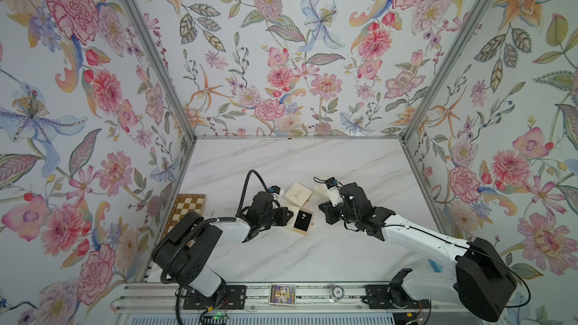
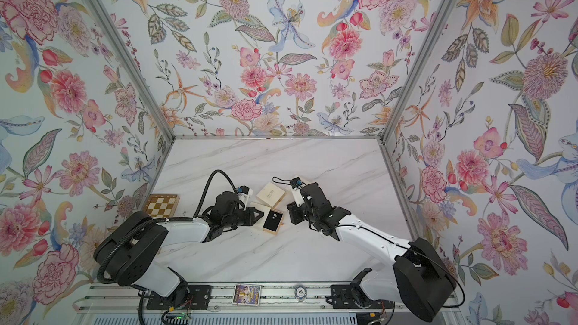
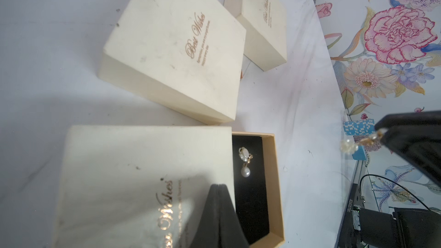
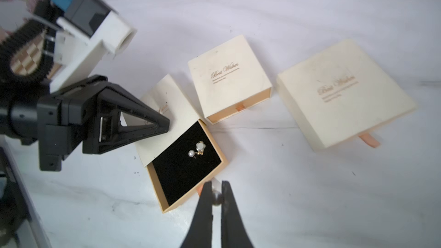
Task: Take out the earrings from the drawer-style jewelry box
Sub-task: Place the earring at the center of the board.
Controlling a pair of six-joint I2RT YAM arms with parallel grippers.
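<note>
The right gripper is pinching one tiny pearly earring, the other earring lying just left in the black-lined card drawer, nearer the closed left gripper.

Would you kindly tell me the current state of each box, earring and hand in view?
open jewelry box: drawer slid out of its sleeve.
earring in the drawer: lying loose on the black pad.
second earring: out of the drawer, pinched in the right hand.
middle cream box: closed.
third cream box: closed.
left hand: shut, empty, tips at the open box's sleeve.
right hand: shut on the second earring.
</note>
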